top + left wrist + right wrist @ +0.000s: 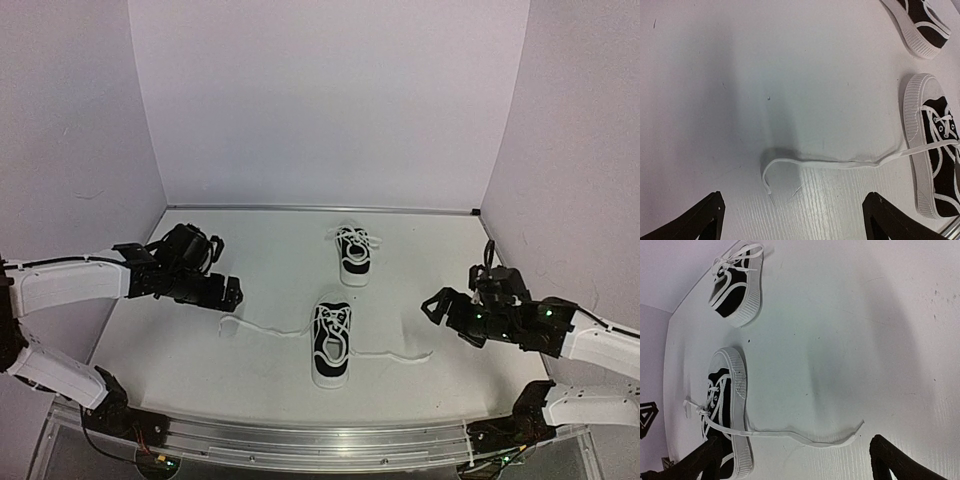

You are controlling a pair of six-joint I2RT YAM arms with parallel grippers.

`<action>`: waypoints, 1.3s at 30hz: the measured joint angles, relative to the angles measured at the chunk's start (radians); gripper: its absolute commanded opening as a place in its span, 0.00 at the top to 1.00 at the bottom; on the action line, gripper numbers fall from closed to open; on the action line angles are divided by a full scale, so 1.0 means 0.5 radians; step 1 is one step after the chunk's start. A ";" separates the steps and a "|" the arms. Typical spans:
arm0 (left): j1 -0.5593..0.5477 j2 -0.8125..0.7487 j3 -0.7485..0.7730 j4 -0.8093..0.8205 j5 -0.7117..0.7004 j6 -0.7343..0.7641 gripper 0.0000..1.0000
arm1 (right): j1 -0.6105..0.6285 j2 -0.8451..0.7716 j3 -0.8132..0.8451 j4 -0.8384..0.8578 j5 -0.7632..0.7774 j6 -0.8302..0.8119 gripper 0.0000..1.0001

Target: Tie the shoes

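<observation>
Open and empty: my left end effector (228,291) and right end effector (436,304) both stand spread wide, gripping nothing.
They hang over the worktop (270,240) on either side of the near shoe (331,343). Its left lace (262,327) trails loose toward my left fingers (697,220), and its right lace (400,355) lies toward my right. The far shoe (353,254) sits further back, well apart from both.

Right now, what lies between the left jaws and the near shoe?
Only the loose white lace from that shoe, slack on the table, curled end nearest the jaws; otherwise bare. The left wrist view shows it clearest.
</observation>
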State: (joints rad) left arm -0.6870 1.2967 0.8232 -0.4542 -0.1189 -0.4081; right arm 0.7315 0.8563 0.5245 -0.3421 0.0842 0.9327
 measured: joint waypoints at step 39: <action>-0.226 1.011 0.422 0.435 0.779 1.584 0.35 | -0.002 0.380 0.369 0.476 -0.620 -0.817 0.02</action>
State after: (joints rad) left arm -0.8001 1.8021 1.0342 -0.2367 0.2706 0.3839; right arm 0.7307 1.0463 0.7090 -0.1041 -0.2260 0.5242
